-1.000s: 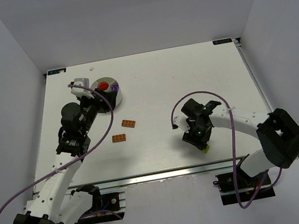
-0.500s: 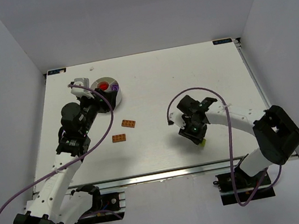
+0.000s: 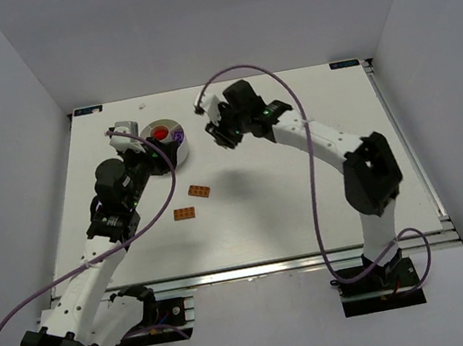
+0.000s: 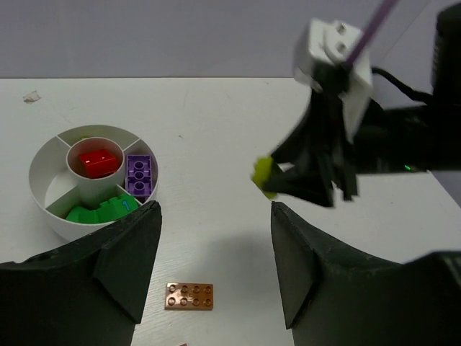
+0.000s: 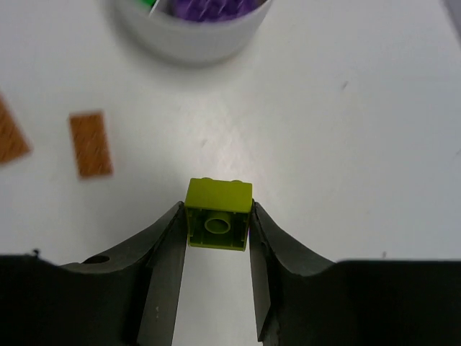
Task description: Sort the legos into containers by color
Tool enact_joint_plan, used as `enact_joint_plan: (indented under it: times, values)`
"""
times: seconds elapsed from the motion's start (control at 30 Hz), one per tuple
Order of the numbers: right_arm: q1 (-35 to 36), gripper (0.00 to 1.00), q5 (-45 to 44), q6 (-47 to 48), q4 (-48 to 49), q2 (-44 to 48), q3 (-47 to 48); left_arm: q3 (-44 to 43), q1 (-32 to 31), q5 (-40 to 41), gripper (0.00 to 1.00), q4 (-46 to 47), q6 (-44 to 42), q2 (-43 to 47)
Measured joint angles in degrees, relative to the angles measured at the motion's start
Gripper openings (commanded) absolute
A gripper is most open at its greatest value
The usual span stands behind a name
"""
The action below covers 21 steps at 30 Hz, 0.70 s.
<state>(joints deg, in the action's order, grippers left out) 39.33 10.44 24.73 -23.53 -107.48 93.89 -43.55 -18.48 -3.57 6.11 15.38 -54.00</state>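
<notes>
My right gripper (image 3: 218, 133) is shut on the lime-green block (image 5: 219, 214) and holds it above the table just right of the round white divided dish (image 3: 180, 139). The block also shows in the left wrist view (image 4: 264, 175). The dish (image 4: 43, 164) holds a red piece (image 4: 99, 160) in its centre cup, a purple brick (image 4: 139, 175) and a green brick (image 4: 97, 210) in outer compartments. Two flat orange plates (image 3: 199, 191) (image 3: 187, 213) lie on the table in front of the dish. My left gripper (image 3: 160, 155) is open and empty beside the dish.
White walls enclose the table on the left, back and right. The right arm's purple cable (image 3: 241, 72) loops high over the back of the table. The dish wall (image 5: 194, 40) and both orange plates (image 5: 91, 143) lie ahead of the right gripper.
My right arm has swung from the front right of the table to the back, beside the dish, carrying the lime-green block. The left arm has not moved.
</notes>
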Motion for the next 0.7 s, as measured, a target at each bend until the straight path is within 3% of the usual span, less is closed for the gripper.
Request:
enact_joint_plan:
  times: [0.3,0.5,0.7]
  values:
    - [-0.3,0.00,-4.3,-13.4,28.2,-19.6,15.4,0.0,0.8,1.4,0.72,-1.0,-1.2,0.0]
    - [-0.7,0.00,-3.4,-23.7,37.3,-30.1,27.7,0.0,1.2,1.4,0.72,-1.2,-1.4,0.3]
    - [-1.0,0.00,-1.3,-31.0,41.9,-35.6,33.8,0.0,1.7,1.1,0.72,-1.2,-1.4,0.4]
